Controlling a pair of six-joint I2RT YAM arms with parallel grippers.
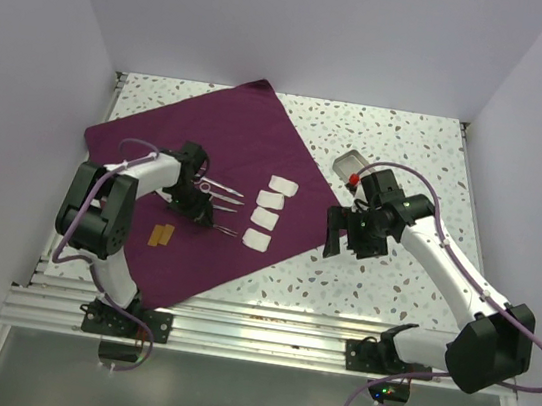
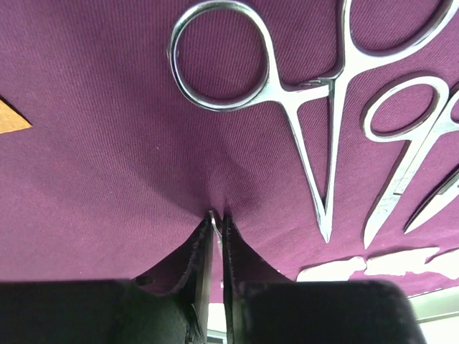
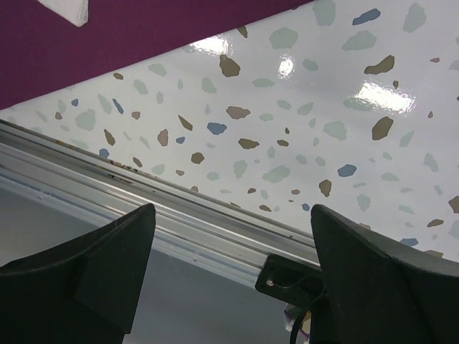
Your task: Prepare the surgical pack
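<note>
Left gripper (image 1: 204, 220), mine, sits low on the surgical pack (image 1: 159, 137) in the top view. The pack is a deep maroon cloth lying flat and turned like a diamond across the left half of the table (image 1: 401, 141). The table top is white terrazzo with grey and brown flecks, enclosed by plain pale walls (image 1: 306, 26), with a ribbed aluminium rail (image 1: 232, 334) along the near edge. Steel instruments (image 1: 222, 194) lie just beside my fingers. A column of four white gauze pads (image 1: 270, 213) lies to their right, and two tan strips (image 1: 160, 235) lie nearer my base. My right gripper (image 1: 351, 243) hangs over bare table off the cloth's right edge, near a small grey tray (image 1: 349, 162).

From my left wrist, the left gripper (image 2: 217, 218) has its jaws drawn to a thin slit. Its tips press the finely ribbed cloth (image 2: 107, 143), which puckers there. I cannot tell whether anything is caught. Polished ring-handled instruments (image 2: 287, 93) lie flat beyond the tips.

From my right wrist, the right gripper (image 3: 231, 215) stands wide and holds nothing. Below it are the glossy speckled table (image 3: 301, 129), the rail (image 3: 179, 215) and a corner of the cloth (image 3: 107, 43) carrying one pad (image 3: 68, 8).
</note>
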